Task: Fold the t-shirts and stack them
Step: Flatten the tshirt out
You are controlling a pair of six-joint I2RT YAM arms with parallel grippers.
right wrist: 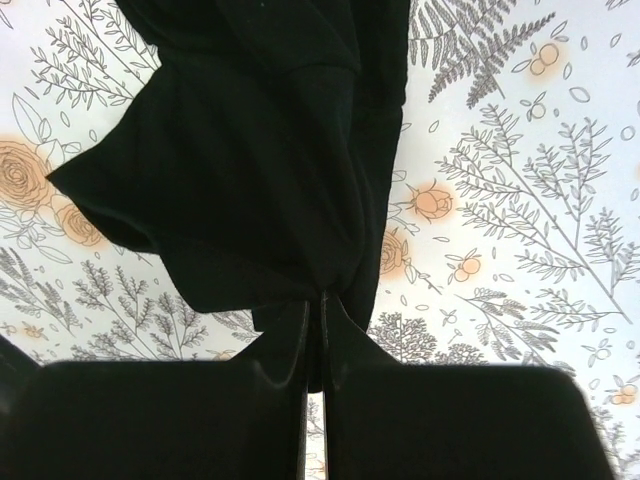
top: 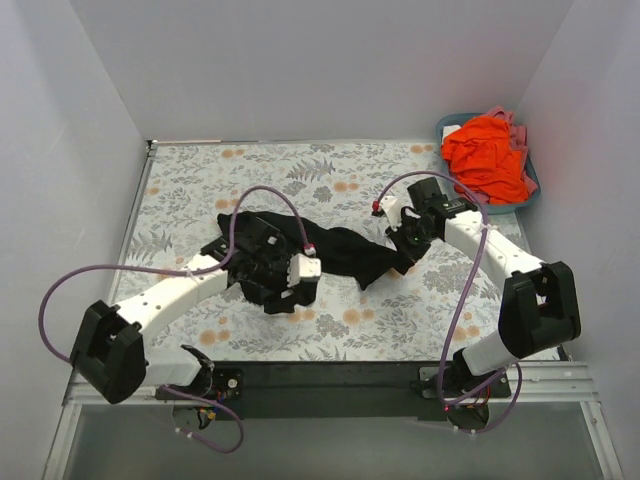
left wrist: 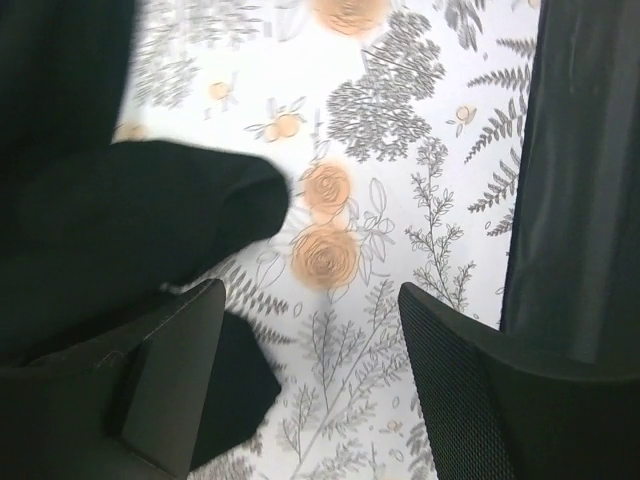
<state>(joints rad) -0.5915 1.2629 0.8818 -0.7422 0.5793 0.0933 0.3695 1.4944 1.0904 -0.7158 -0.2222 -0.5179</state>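
The black t-shirt (top: 345,252) lies crumpled mid-table on the floral cloth. My right gripper (top: 405,250) is shut on its right edge; in the right wrist view (right wrist: 318,305) the jaws pinch a fold and the cloth (right wrist: 250,150) hangs beyond them. My left gripper (top: 285,298) is open at the shirt's left end; in the left wrist view (left wrist: 315,350) its fingers straddle bare cloth with black fabric (left wrist: 130,220) beside the left finger. The orange-red shirt (top: 487,160) lies in the basket with pink cloth (top: 512,125) behind it.
A teal basket (top: 533,195) stands at the back right corner against the white wall. White walls close the left, back and right sides. A black rail (top: 330,375) runs along the near edge. Purple cables loop over both arms.
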